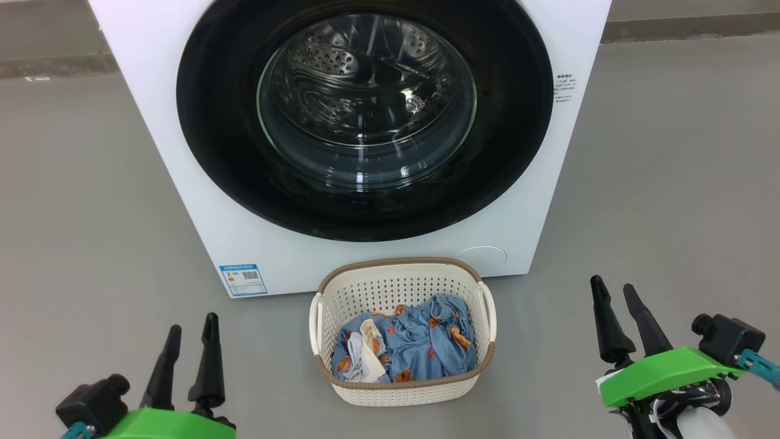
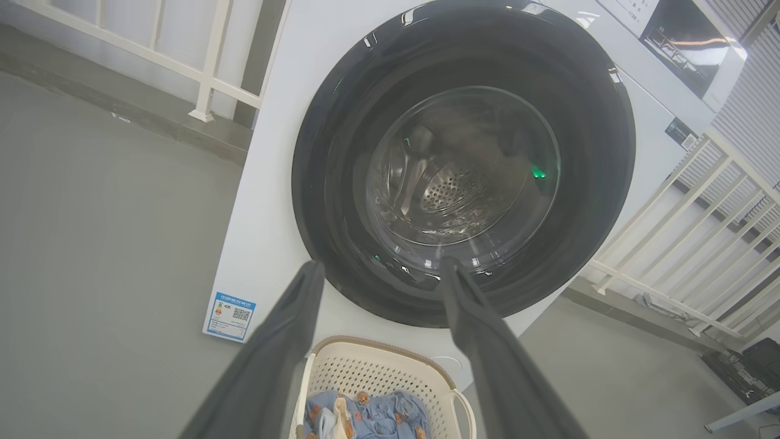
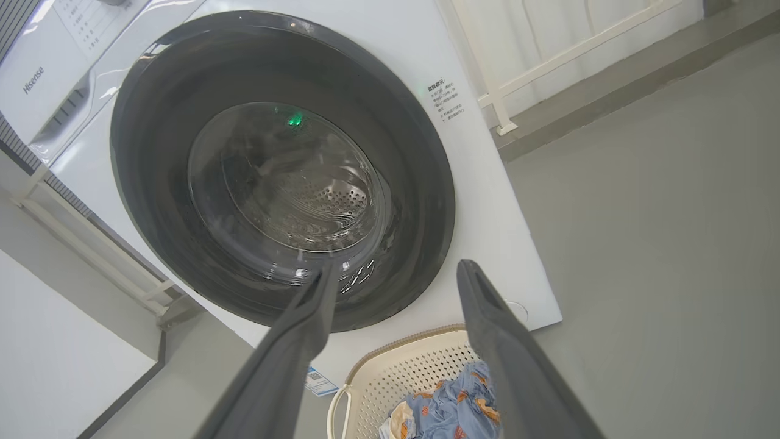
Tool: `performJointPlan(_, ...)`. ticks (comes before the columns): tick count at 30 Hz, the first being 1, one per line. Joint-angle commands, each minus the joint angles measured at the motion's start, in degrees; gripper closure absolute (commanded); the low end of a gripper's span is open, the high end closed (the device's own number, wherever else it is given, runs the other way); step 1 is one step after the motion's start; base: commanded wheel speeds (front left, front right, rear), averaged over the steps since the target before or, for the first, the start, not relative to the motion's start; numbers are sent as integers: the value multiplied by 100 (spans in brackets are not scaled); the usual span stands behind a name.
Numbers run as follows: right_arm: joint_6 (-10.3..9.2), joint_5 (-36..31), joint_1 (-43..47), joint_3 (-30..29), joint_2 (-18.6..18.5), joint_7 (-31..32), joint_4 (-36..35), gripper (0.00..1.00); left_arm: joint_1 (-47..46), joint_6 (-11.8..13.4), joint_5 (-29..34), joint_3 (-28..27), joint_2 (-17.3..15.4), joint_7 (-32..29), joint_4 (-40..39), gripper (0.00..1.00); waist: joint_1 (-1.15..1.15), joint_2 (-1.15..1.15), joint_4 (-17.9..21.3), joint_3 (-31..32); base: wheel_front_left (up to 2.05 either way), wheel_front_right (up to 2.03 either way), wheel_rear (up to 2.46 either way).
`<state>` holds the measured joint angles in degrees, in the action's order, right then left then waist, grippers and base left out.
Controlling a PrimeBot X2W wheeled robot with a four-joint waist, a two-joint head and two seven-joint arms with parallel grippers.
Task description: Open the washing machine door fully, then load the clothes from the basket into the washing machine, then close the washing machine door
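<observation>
While up higher than the basket [image 1: 402, 390], left fingers [image 1: 208, 366] and right fingers [image 1: 606, 329] parted.

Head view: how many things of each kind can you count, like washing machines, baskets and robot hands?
washing machine: 1
basket: 1
pile of clothes: 1
blue label sticker: 1
grippers: 2, the left gripper and the right gripper, both open
Total: 6

Glossy black washing machine door [image 1: 207, 122] with clear glass; perforated steel drum [image 1: 323, 61]; perforated plastic basket [image 1: 396, 286] holding soft cloth clothes [image 1: 420, 341]; matt floor [image 1: 79, 201].
</observation>
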<state>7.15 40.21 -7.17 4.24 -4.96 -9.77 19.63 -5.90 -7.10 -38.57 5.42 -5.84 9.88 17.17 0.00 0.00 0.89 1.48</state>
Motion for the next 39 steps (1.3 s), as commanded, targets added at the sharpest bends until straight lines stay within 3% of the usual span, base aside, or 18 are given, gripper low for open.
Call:
performJointPlan(1,27,-269,-314,154,-64,-111,-117,0,-301,-25,227,-111,-125,103,-106,0,0,0,1,2,0,0,0)
performJointPlan(26,34,-1541,-536,462,-147,-518,107,0,-490,-37,1570,51,-225,507,24,0,0,0,12,55,0,0,0)
performJointPlan(39,34,-1565,-522,448,-147,-523,163,0,-483,-38,1592,33,-203,512,53,0,0,0,-5,82,0,0,0)
